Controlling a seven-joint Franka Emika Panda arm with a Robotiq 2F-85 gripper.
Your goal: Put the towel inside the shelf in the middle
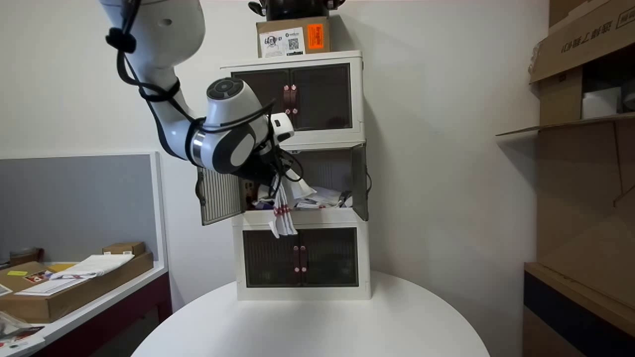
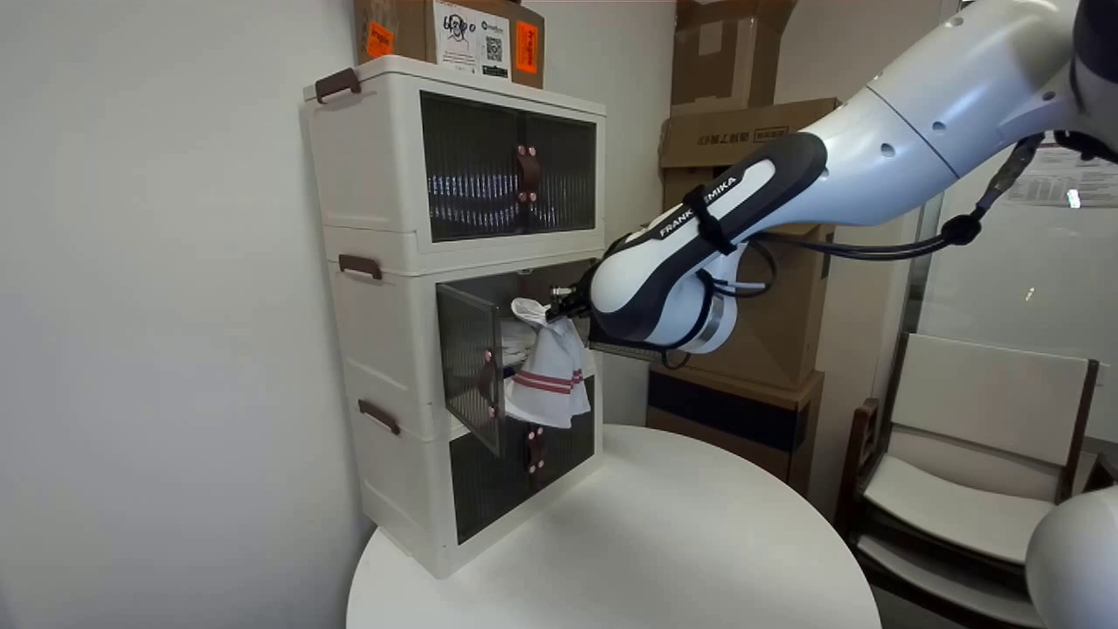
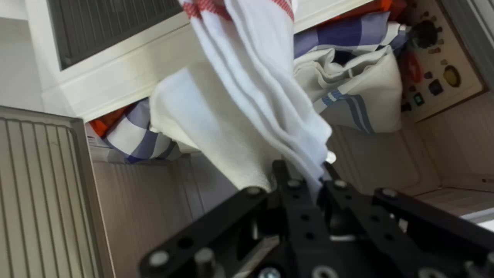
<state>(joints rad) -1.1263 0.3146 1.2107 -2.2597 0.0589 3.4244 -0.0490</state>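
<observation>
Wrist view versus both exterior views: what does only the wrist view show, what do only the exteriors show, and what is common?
Only the wrist view shows the blue stripes on the folded cream-white cloth and the check pattern of the violet-blue and white fabric near it.

Only the exterior views show the orange-labelled brown cardboard box and the white jointed robot arm.

Shared by all: the black two-fingered gripper gripping the white cloth towel with red stripes, and an open grey ribbed door.

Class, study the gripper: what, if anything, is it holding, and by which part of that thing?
The gripper holds the white towel by a bunched upper part, its red-striped end hanging below.
</observation>
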